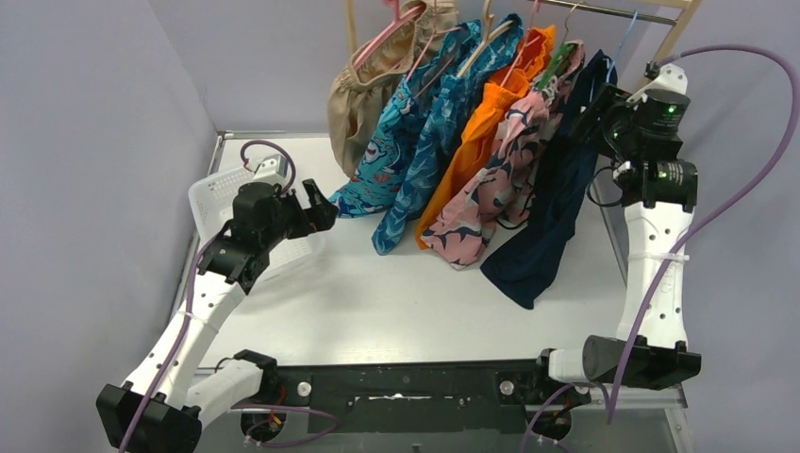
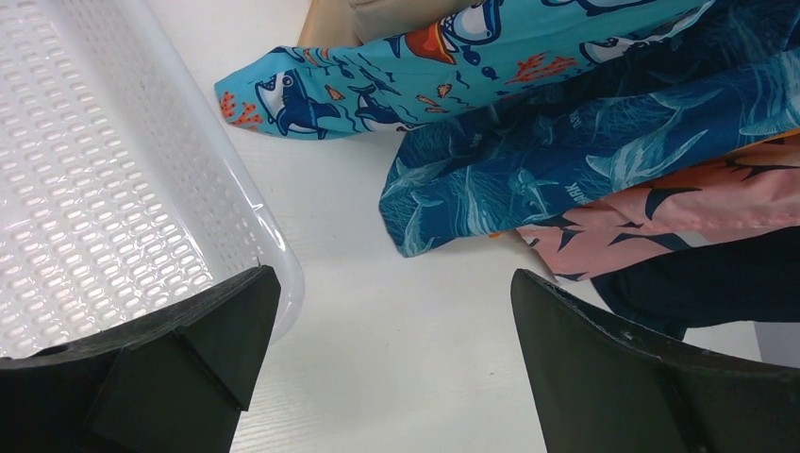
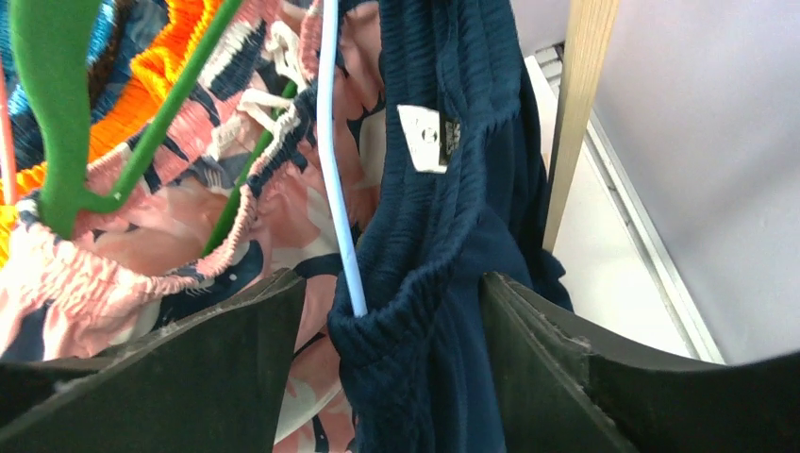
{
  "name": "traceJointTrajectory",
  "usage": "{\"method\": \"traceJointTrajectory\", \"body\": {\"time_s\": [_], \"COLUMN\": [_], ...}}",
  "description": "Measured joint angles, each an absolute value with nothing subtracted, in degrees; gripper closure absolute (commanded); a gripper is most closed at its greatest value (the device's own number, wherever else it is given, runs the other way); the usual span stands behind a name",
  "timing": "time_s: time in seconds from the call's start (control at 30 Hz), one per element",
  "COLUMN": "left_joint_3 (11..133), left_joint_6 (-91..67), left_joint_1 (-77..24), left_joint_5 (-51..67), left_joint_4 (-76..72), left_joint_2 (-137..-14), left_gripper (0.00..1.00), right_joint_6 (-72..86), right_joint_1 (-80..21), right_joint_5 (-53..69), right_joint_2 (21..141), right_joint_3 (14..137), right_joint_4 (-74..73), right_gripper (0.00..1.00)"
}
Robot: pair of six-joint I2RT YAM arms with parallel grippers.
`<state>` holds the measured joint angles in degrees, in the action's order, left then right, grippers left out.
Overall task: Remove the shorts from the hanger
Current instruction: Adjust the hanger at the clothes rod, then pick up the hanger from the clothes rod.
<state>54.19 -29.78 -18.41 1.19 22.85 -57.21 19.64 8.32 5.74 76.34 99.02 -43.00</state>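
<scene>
Inside, the navy shorts (image 3: 443, 236) bear a white label (image 3: 422, 139), unreadable.

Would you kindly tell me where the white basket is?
Top view: the white basket lies far left, by the left hand, left of the turquoise shorts.

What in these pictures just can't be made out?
- Top view: most of the rail, cut off by the upper edge.
- Right wrist view: the print on the navy shorts' label, too small to read.
- Left wrist view: much of the white basket, cut off by the left edge.
</scene>
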Motion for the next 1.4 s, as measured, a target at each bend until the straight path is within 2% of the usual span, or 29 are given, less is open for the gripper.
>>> {"method": "traceJointTrajectory", "body": {"time_s": [0.17, 0.33, 0.6, 0.83, 1.03, 1.17, 1.4], "left_joint_3": [54.0, 53.9, 53.7, 53.7, 53.7, 53.7, 53.3], "left_joint_6": [-29.8, -29.8, -29.8, -29.8, -29.9, -30.7, -31.5], "left_joint_1": [-18.2, -17.7, -17.1, -16.6, -16.3, -16.3, -16.2], "left_joint_5": [1.7, 2.0, 2.5, 3.4, 3.6, 4.2, 5.3], "left_joint_4": [22.8, 22.7, 22.7, 22.7, 22.7, 22.7, 22.2], "left_joint_2": [-57.4, -57.6, -57.9, -58.0, -58.0, -58.0, -57.9], "left_gripper": [0.03, 0.03, 0.03, 0.03, 0.03, 0.03, 0.03], "right_joint_6": [19.7, 19.2, 18.9, 19.5, 17.7, 15.9, 13.3], "right_joint_1": [10.3, 11.7, 11.7, 11.1, 8.2, 6.4, 6.5], "right_joint_5": [7.7, 8.4, 9.0, 11.0, 9.1, 6.6, 3.1], "right_joint_2": [80.3, 84.0, 89.0, 91.9, 90.8, 88.2, 79.4], "right_joint_3": [106.8, 113.9, 120.4, 120.3, 118.1, 114.2, 98.3], "right_joint_4": [-45.5, -48.4, -49.9, -49.2, -46.2, -43.0, -27.5], "right_gripper": [0.19, 0.17, 0.36, 0.77, 1.00, 1.00, 1.00]}}
